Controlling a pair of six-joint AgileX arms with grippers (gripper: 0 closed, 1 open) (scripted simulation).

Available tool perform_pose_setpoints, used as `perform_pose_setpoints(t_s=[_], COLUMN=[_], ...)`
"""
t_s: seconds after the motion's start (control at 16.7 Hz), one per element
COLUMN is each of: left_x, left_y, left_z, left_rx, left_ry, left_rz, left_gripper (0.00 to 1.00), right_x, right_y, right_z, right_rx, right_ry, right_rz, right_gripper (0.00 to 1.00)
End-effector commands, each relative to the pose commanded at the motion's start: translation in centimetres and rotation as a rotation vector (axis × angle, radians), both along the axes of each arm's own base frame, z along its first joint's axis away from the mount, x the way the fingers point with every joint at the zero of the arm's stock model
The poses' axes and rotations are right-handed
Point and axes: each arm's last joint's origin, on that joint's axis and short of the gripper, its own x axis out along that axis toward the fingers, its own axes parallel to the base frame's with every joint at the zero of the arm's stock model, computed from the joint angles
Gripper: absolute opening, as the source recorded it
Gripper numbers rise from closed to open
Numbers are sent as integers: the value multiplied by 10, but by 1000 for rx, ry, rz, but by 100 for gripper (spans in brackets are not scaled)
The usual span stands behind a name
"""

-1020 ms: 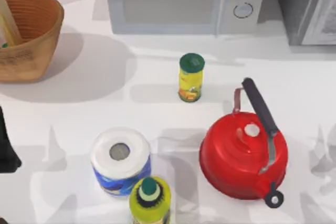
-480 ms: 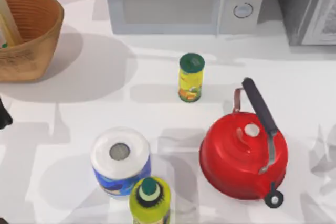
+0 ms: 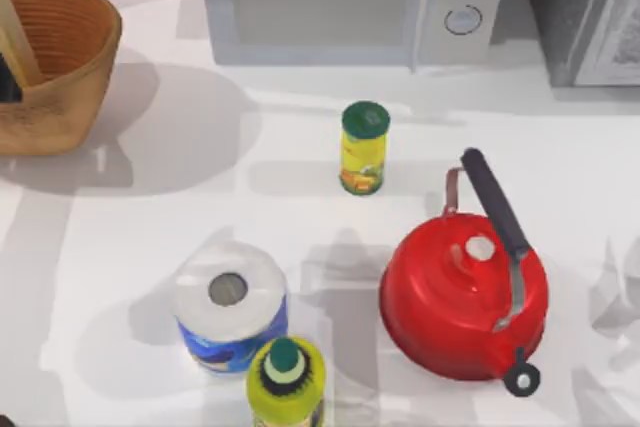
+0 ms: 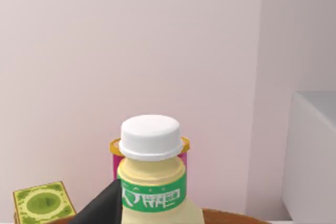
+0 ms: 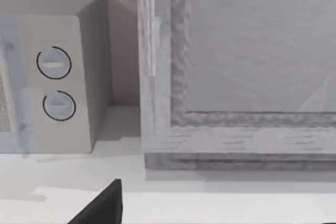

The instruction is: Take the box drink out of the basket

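The box drink [image 4: 152, 182] stands upright in the basket [image 3: 62, 57] at the far left of the table [image 3: 300, 207], its white cap just in front of the left fingers [image 4: 102, 208]. One dark finger is beside its green band; I cannot tell if they are apart. The right arm is parked facing the microwave [image 5: 52, 77].
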Motion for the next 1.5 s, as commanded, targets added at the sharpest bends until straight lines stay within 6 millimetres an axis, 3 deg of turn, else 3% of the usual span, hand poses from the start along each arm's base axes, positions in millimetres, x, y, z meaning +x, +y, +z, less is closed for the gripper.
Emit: perform_pose_setpoints(t_s=[0.36,0.66,1.14,1.5], left_x=[71,97,100,132], left_y=[20,32,32,33], left_z=[-55,-97,-99,-102], left_rx=[2,-2,3,-2], left_ry=[66,101,93,102], left_rz=[10,19,20,20], left_gripper=[100,100,100,100], right_x=[0,0,0,0], right_y=[0,0,0,0], right_z=[0,0,0,0], right_rx=[0,0,0,0], right_ry=[0,0,0,0], right_rz=[0,0,0,0], right_gripper=[100,100,100,100])
